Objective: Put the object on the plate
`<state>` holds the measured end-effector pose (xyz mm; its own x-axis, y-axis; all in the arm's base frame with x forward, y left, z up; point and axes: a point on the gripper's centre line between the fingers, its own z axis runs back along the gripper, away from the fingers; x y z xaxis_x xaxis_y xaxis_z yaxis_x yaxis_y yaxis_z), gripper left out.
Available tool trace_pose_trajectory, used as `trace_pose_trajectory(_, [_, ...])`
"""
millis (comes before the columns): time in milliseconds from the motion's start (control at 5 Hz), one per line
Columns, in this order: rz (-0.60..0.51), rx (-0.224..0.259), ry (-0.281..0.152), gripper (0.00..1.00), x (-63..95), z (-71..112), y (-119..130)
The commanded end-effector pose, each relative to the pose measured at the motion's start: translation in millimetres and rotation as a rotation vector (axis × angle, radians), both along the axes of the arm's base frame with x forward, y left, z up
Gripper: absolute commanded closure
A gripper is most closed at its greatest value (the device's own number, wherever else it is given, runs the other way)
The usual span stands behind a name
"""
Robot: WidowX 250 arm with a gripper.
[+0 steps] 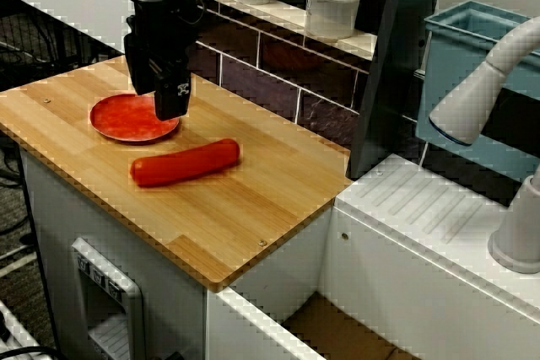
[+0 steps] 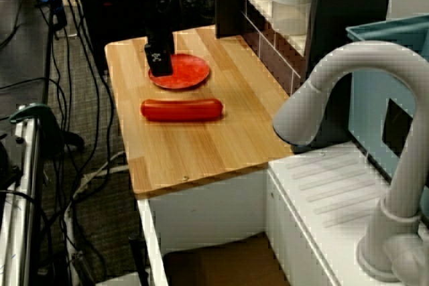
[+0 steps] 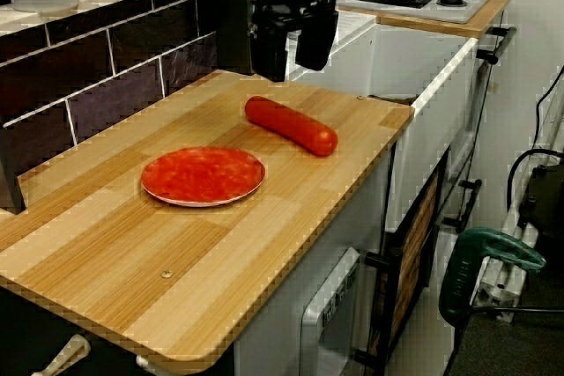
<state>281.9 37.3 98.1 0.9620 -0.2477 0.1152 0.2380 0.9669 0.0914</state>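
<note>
The glossy red-orange sausage-shaped cylinder (image 1: 186,163) lies flat on the light wooden countertop (image 1: 253,208), just beside the small flat round red plate (image 1: 126,120) and, by the look of it, not touching that plate. The black robot gripper (image 3: 293,50) hangs above the counter with nothing in it; in the view from the plate's end its fingers (image 3: 315,37) stand apart, spread and empty. It hovers near the plate's rim.

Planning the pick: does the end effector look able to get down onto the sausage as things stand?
Probably yes. The sausage lies bare on the wooden counter, apart from the plate, with nothing on it. The end effector hangs open above the counter.
</note>
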Motion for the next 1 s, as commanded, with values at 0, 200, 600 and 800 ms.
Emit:
trace_pose_trajectory(0, [0.013, 0.013, -0.043, 0.00, 10.2, -7.1, -20])
trace_pose_trajectory(200, [0.018, 0.019, -0.035, 0.00, 17.0, -18.0, -19])
trace_pose_trajectory(600, [0.021, 0.036, -0.002, 0.00, 19.0, -51.3, -16])
trace_pose_trajectory(800, [0.019, 0.041, 0.000, 0.00, 9.1, -59.1, -18])
